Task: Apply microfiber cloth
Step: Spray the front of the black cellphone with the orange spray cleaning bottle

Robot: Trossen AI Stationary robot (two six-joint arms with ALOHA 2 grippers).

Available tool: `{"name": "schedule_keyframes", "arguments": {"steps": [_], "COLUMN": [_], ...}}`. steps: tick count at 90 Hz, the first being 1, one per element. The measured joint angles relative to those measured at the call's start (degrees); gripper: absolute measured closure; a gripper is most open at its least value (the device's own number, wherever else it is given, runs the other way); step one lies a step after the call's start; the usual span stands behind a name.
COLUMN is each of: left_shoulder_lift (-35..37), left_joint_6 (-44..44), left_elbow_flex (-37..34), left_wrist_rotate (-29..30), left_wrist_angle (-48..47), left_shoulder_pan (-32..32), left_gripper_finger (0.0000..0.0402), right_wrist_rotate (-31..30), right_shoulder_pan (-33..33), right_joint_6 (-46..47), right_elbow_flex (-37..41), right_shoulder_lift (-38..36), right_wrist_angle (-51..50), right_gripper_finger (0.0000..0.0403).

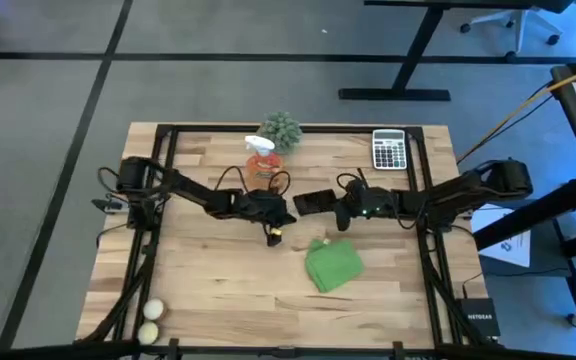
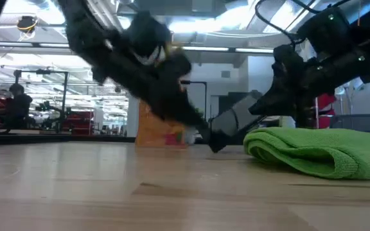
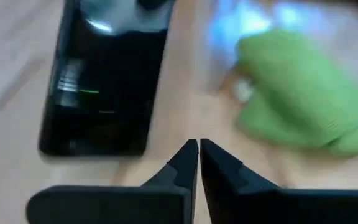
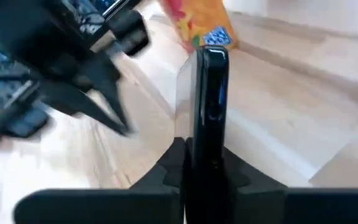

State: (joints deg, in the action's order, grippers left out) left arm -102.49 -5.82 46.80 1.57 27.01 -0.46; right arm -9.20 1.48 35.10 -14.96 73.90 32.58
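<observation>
Wooden table (image 1: 218, 280) with black frame rails. Left arm reaches in from the left, left gripper (image 1: 275, 236) low near the centre of the table, fingers pressed together with nothing between them, tips just left of the microfiber cloth (image 1: 332, 265). Right arm comes from the right, right gripper (image 1: 334, 205) clamped on a black phone (image 1: 313, 201), held on edge between the fingers just off the table, far side of the cloth.

Microfiber cloth: bright green, soft, crumpled into a loose folded heap, lying flat on the table slightly right of centre, nearer than both grippers, touched by neither.

Orange spray bottle (image 1: 261, 160) with white trigger head at the far middle, label print not readable. Grey-green fuzzy plant ball (image 1: 281, 130) just behind it. Calculator (image 1: 389, 149) far right, keys not readable. Two pale balls (image 1: 150, 322) at the near left corner. Small black box (image 1: 478, 320) near right, white lettering too small to read.
</observation>
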Motion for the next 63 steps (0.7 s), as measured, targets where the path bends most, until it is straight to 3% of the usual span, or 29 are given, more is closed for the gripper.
{"name": "schedule_keyframes", "arguments": {"steps": [15,29,45,63], "left_shoulder_lift": [9.08,16.23,21.98,24.36], "left_joint_6": [-0.09,-0.11,-0.16,-2.19], "left_elbow_flex": [-0.06,-0.05,-0.04,-0.04], "left_wrist_rotate": [3.98,7.82,8.03,7.24], "left_wrist_angle": [-7.46,-14.05,-15.81,-14.52], "left_shoulder_pan": [-3.86,-5.73,-5.94,-4.19], "left_gripper_finger": [0.0402,0.0402,0.0402,0.0382], "right_wrist_rotate": [4.67,7.43,7.68,7.57], "right_shoulder_pan": [-0.02,-0.04,-0.02,-0.02], "right_joint_6": [-12.04,-20.95,-29.46,-34.59], "right_elbow_flex": [-3.49,-10.23,-20.4,-27.97], "right_shoulder_lift": [-4.01,-6.07,-6.46,-6.52], "right_wrist_angle": [-6.25,-19.72,-38.01,-47.49], "right_gripper_finger": [0.0389,0.0389,0.0389,0.0389]}}
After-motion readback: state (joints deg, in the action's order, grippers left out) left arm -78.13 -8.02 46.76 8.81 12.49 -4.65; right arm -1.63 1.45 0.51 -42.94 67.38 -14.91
